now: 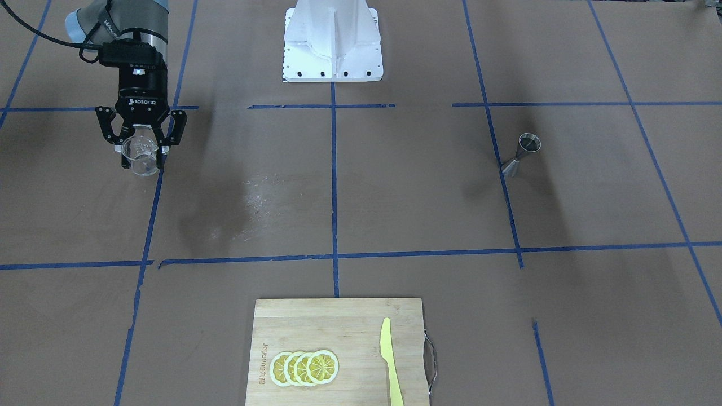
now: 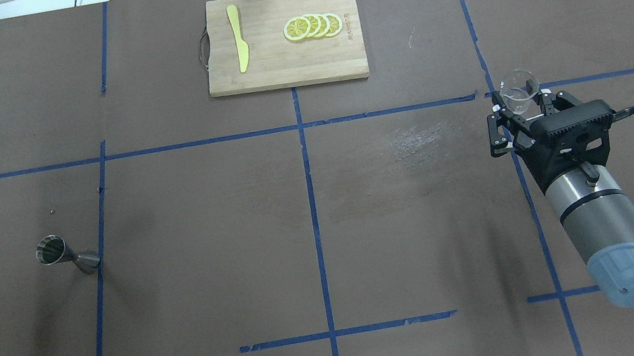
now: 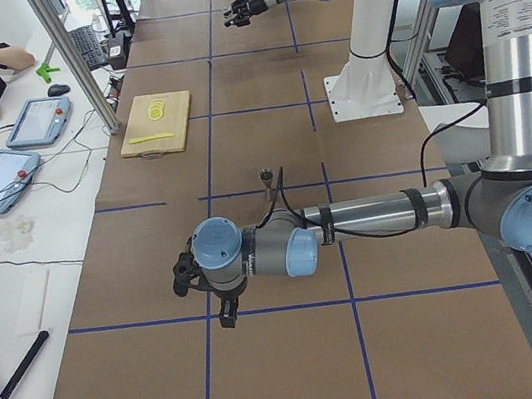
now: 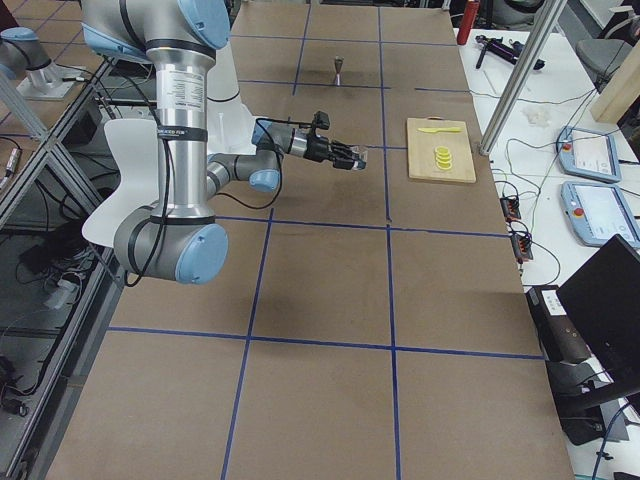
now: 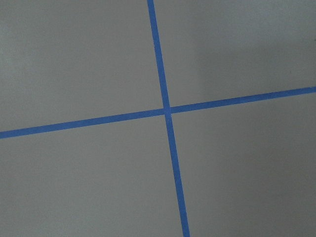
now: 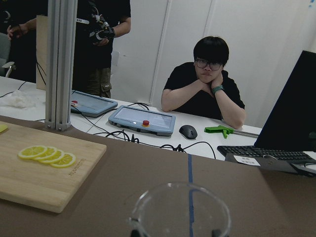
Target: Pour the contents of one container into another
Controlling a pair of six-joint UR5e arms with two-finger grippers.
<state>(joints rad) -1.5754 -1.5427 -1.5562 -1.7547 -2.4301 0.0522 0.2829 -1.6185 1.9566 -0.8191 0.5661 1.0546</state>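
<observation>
- Glass cup (image 2: pixel 519 88): we see it lifted clear of the surface (image 2: pixel 207 254), gripped in the right tool (image 2: pixel 522 105), whose fingers are closed on its sides. It hangs over the right-hand part of the surface and looks roughly upright, mouth upward. We cannot tell whether anything is in it.
- The jigger (image 2: pixel 67 255) stands upright near the surface's left edge, beside a blue tape line. It is well apart from the cup, with most of the surface between them.
- The left tool (image 3: pixel 226 314) shows only in the side view, high over a tape crossing. It is open.
- We judge the step in hand to be the carry: the cup is grasped and raised, and nothing is poured yet.
- Next, we think, the cup must be lowered and set down away from the jigger. Its base should come to rest on the surface before the fingers open. The jigger looks narrow and easy to knock over.
</observation>
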